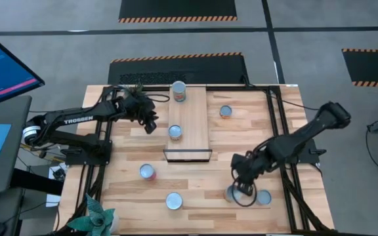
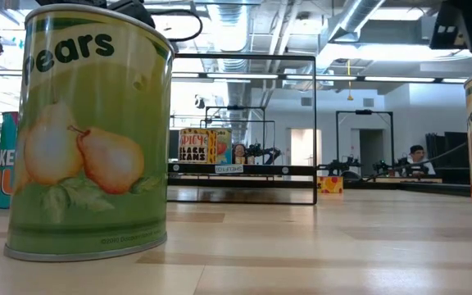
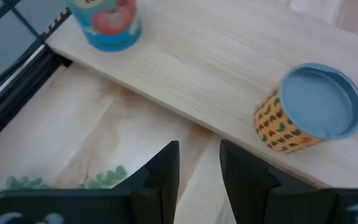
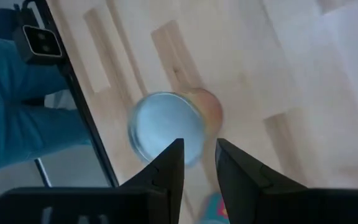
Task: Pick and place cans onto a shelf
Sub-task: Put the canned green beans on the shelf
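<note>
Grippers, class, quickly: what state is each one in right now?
Left gripper: jaws nearly shut, holding nothing, beside the shelf.
Right gripper: jaws nearly shut, empty, above a can.

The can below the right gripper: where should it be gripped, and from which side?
Grip the can across its curved side wall, coming straight down from above. It stands upright, round top facing up, and the right gripper hangs over it. Probably avoid the side where another can stands close.

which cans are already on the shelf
Two cans stand on the shelf: the one at its far end and the mid-board one. The others sit on the tabletop.
</note>
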